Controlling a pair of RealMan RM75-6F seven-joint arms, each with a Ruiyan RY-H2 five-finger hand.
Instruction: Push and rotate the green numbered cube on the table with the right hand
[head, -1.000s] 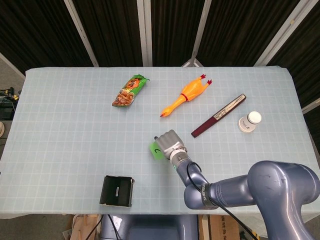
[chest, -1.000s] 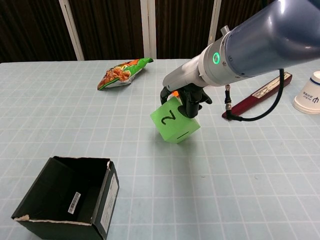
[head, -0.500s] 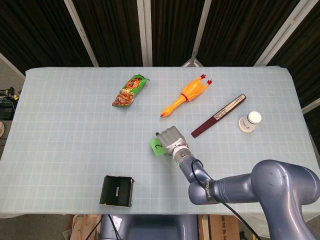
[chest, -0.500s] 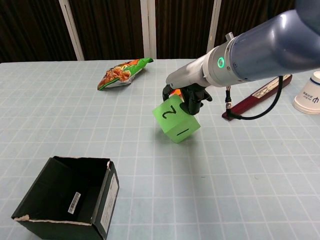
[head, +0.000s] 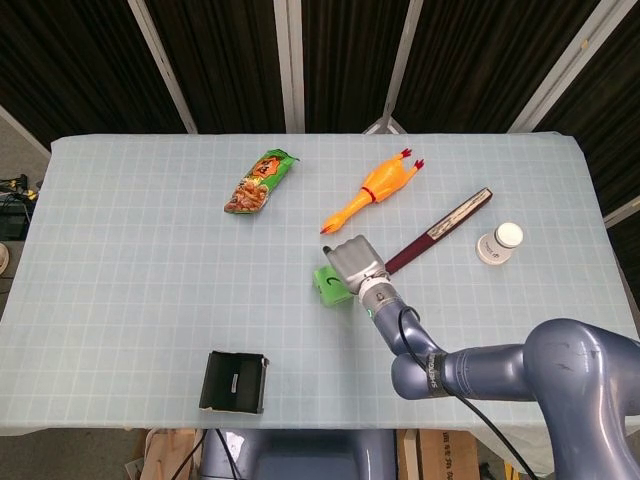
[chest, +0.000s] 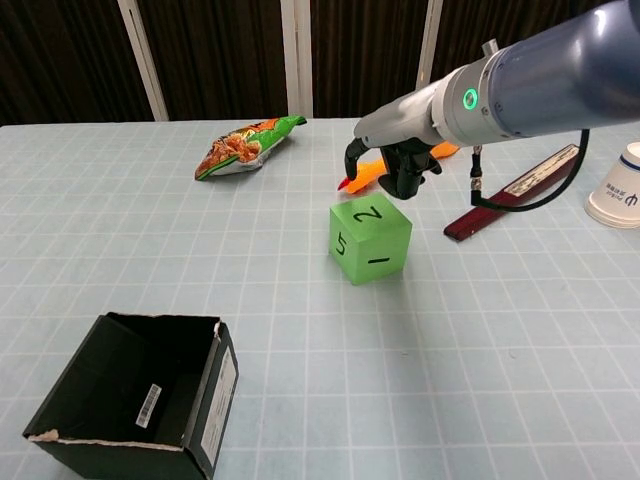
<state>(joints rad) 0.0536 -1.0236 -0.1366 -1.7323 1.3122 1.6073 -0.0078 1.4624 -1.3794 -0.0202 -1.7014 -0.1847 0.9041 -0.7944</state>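
The green numbered cube (chest: 368, 240) sits flat on the table, showing 2 on top, 5 on its left face and a dash mark on its front face. From the head view only part of the cube (head: 328, 286) shows, left of my right hand (head: 356, 263). In the chest view my right hand (chest: 395, 165) hangs just above and behind the cube's far edge. Its fingers (chest: 408, 178) point down, spread from the thumb, with a small gap to the cube and nothing in them. My left hand is out of sight.
An orange rubber chicken (head: 370, 194) lies right behind the hand. A dark red flat case (chest: 515, 193) and a white cup (chest: 620, 188) are to the right. A snack bag (chest: 246, 145) lies far left, and an open black box (chest: 135, 395) stands near the front left edge.
The cube was tipped on an edge under my right hand's fingers; it now lies flat, turned and shifted right. The hand has lifted off and drawn back to the right.
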